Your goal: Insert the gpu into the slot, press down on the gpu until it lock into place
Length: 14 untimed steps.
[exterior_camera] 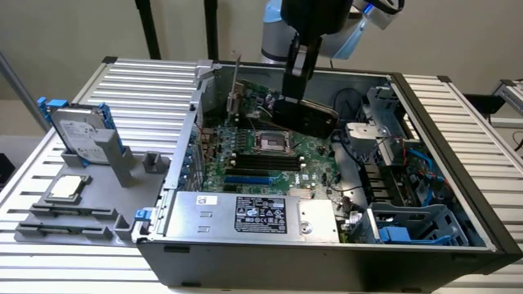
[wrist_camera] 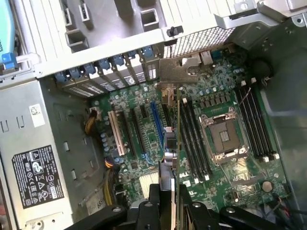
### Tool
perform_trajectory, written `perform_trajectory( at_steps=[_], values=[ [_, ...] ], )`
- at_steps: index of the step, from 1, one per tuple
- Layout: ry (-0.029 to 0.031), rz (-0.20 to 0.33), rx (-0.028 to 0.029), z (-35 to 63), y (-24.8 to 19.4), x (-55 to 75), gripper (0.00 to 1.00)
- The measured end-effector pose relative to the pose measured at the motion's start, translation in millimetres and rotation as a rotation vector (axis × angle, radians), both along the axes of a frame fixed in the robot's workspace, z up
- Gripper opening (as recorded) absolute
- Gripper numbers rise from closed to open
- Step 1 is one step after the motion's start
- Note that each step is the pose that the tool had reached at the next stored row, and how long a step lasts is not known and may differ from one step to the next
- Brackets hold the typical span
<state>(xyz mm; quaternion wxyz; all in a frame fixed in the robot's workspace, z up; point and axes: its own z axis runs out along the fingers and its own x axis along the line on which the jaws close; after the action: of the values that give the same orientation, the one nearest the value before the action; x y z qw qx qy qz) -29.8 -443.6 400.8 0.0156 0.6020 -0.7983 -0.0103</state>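
Claw (exterior_camera: 296, 99) is closed on the gpu (exterior_camera: 307, 116), one jaw on each face. The card hangs tilted inside the open case (exterior_camera: 327, 266), clear above the board (exterior_camera: 315, 164), on the power-supply side of the CPU socket (exterior_camera: 274, 142). Its bracket end points to the case's rear wall.

In the wrist view the gpu (wrist_camera: 171, 158) shows edge-on, running out from the claw (wrist_camera: 169, 199). Its line falls between the blue slot (wrist_camera: 156, 122) and the black memory slots (wrist_camera: 189, 136).

The slot (exterior_camera: 247, 179) is bare; the card is not seated.

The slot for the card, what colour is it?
The slot is bright blue, clearest in the wrist view.
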Motion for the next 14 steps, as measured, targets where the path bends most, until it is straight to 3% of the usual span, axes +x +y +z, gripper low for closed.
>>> perform_trajectory(
  at_steps=[4, 8, 14],
  values=[
    [-0.0067, 0.073, 0.0, -1.7, 0.0, 0.0, 0.26],
    [-0.0187, 0.145, -0.0001, -3.6, 0.0, 0.0, 0.26],
    [-0.0435, 0.245, -0.0011, -7.0, 0.0, -0.1, 0.26]
  ],
)
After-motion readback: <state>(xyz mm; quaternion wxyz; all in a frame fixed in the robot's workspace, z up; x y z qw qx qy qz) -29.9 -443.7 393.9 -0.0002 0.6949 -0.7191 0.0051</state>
